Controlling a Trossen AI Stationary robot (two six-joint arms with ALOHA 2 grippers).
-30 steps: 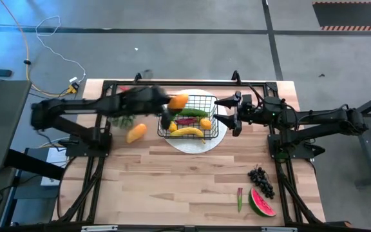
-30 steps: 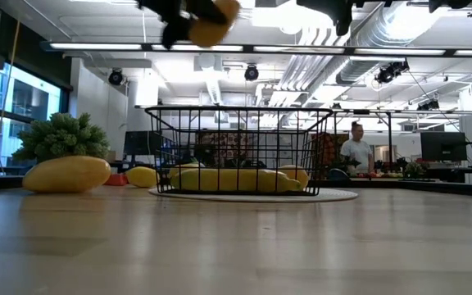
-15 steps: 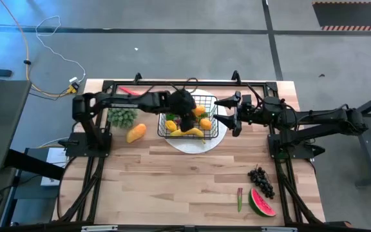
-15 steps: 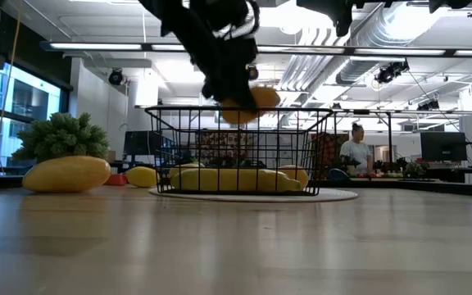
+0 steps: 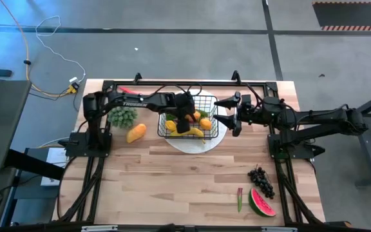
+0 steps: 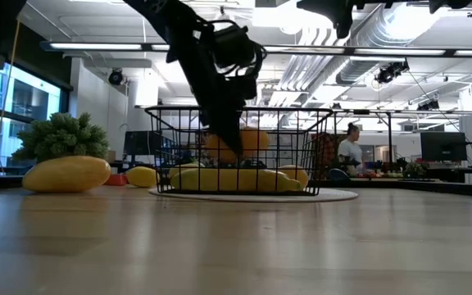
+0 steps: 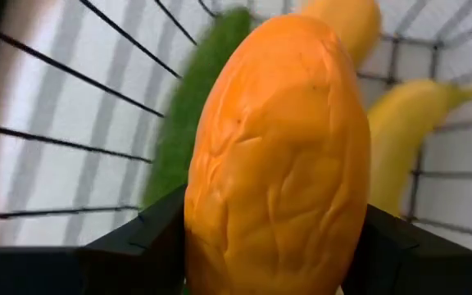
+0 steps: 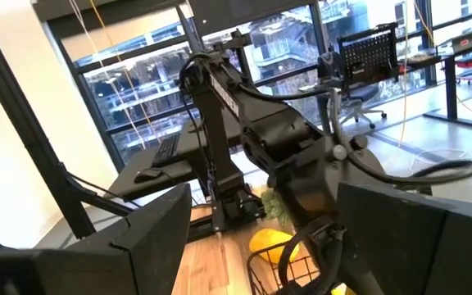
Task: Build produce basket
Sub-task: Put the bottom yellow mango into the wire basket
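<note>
The black wire basket (image 5: 190, 116) stands on a round white plate (image 5: 192, 144) at the table's far middle. It holds a yellow banana (image 6: 236, 179), a green cucumber (image 7: 188, 115) and yellow fruit (image 5: 205, 123). My left gripper (image 5: 184, 120) reaches down into the basket, shut on an orange mango (image 7: 281, 156), which also shows in the low view (image 6: 252, 139). My right gripper (image 5: 227, 111) hangs open and empty above the table, just right of the basket. My left gripper pinches the orange mango by its two long sides (image 7: 199, 221) between its two fingers (image 7: 142, 242). The fingers come from above, pointing down into the basket. The mango sits inside the basket walls just over the banana; I cannot tell whether it touches it.
A yellow mango (image 5: 136, 133) and a green leafy bunch (image 5: 122, 116) lie left of the basket, with a red piece (image 5: 129, 91) at the far edge. Dark grapes (image 5: 261, 180), a watermelon slice (image 5: 261, 203) and a small green-red piece (image 5: 239, 199) lie at the near right.
My left gripper has carried the orange mango down from above the basket to between the basket's walls. My right gripper has kept still.
</note>
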